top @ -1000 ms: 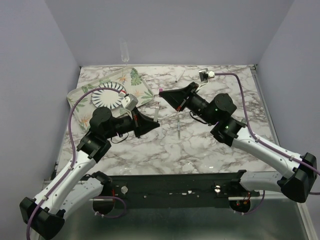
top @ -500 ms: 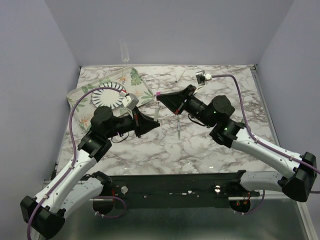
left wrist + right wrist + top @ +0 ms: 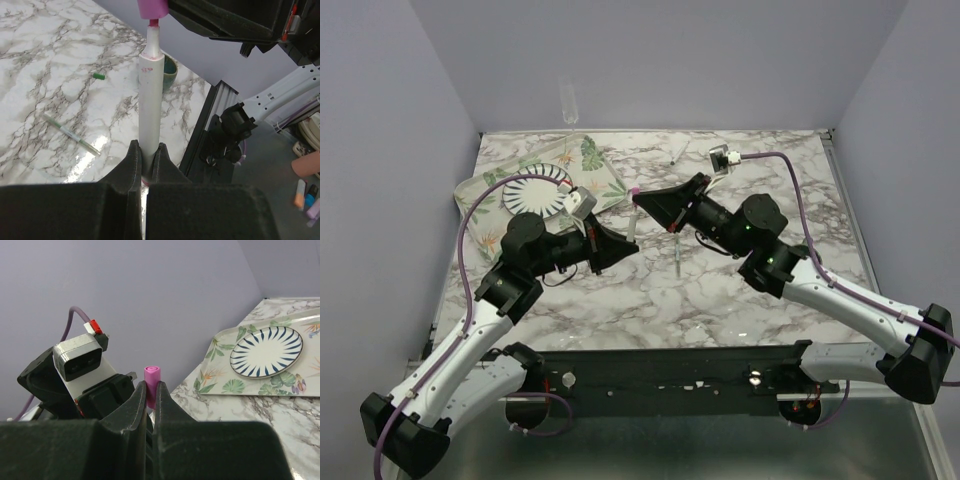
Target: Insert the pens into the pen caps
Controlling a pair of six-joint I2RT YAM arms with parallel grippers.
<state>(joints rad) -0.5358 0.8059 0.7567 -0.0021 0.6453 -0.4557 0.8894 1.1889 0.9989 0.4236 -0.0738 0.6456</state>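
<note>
My left gripper [image 3: 148,150] is shut on a white-barrelled pen [image 3: 150,100], held up off the table with its pink tip pointing away. My right gripper [image 3: 151,390] is shut on the pink-magenta cap [image 3: 151,377]. In the left wrist view the cap [image 3: 152,7] sits right over the pen's tip, which reaches its mouth. In the top view pen [image 3: 632,222] and cap [image 3: 635,190] meet between the two grippers above the table's middle. The second pen [image 3: 72,134] and the green cap [image 3: 99,76] lie loose on the marble; that pen also shows in the top view [image 3: 678,258].
A floral tray [image 3: 480,185] with a striped plate [image 3: 535,192] sits at the back left. A thin white stick [image 3: 678,150] lies near the back edge. A dark teal round object [image 3: 169,70] stands by the table's right edge.
My right gripper has moved left and slightly down with the pink cap, bringing it to the pen's tip. My left arm has barely moved.
</note>
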